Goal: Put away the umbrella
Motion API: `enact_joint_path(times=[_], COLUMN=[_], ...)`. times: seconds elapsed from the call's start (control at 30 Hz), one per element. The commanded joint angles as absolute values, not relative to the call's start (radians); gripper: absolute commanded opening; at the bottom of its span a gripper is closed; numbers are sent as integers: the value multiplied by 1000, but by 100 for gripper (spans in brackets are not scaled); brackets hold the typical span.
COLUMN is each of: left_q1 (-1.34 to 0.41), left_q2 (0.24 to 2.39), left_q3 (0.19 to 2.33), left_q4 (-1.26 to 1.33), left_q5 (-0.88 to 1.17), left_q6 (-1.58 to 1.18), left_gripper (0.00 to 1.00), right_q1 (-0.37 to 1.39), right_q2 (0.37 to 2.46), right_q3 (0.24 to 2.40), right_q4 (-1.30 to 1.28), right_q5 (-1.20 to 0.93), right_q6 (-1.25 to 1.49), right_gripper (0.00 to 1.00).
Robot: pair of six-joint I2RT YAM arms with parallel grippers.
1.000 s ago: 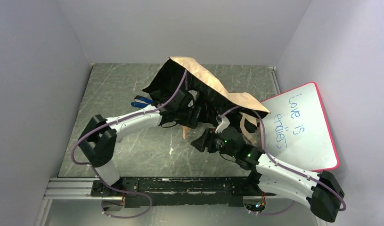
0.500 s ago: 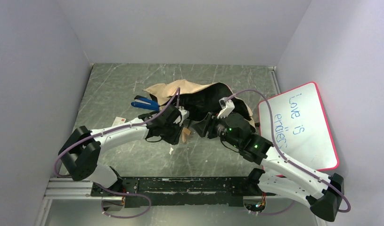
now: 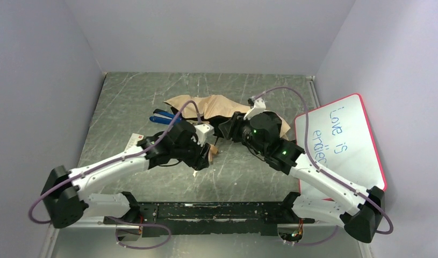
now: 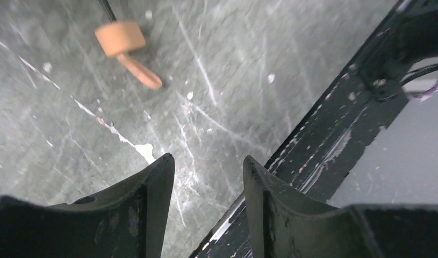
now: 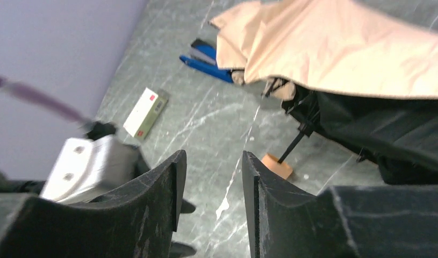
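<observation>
The umbrella lies collapsed at the back middle of the table, its beige canopy (image 3: 214,105) (image 5: 340,48) draped over the black lining (image 5: 378,129). A thin dark shaft leads to the tan handle (image 3: 212,152) (image 4: 120,38) (image 5: 277,165), which rests on the table with a small strap loop (image 4: 144,78) beside it. My left gripper (image 3: 202,160) (image 4: 208,158) is open and empty, just near of the handle. The right gripper (image 3: 222,129) (image 5: 213,155) hovers open beside the canopy, above and behind the handle, holding nothing.
A blue stapler (image 3: 163,116) (image 5: 206,62) lies at the canopy's left edge. A small white and green box (image 3: 135,141) (image 5: 146,112) sits further left. A pink-framed whiteboard (image 3: 340,145) leans at the right wall. The black base rail (image 4: 335,140) runs along the near edge.
The raised canopy has dropped flat onto the table. My left arm has pulled back toward the near left, out from under the fabric. The right gripper has moved further back, toward the canopy.
</observation>
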State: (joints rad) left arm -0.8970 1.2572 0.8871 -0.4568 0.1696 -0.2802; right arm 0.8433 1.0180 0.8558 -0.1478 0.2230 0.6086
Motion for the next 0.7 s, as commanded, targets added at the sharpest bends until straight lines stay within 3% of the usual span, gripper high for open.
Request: enact_joint_path(times=[0.0, 0.17, 0.3, 0.67], left_q1=[-899, -824, -752, -713], left_q2=[1141, 1183, 1328, 1735], left_q3=[962, 1131, 1237, 1353], left_q4=[-412, -445, -457, -300], left_q5=[158, 98, 50, 7], left_q6=[-266, -228, -197, -139], left_gripper=[54, 49, 38, 29], right_q1=[812, 724, 598, 425], right_q2=[1037, 1119, 1199, 1403], right_q3=[987, 1130, 1172, 1044], right_q4=[-240, -434, -491, -289], right_q5=[273, 286, 182, 53], right_q6=[480, 395, 352, 367], right_gripper=[48, 45, 38, 32])
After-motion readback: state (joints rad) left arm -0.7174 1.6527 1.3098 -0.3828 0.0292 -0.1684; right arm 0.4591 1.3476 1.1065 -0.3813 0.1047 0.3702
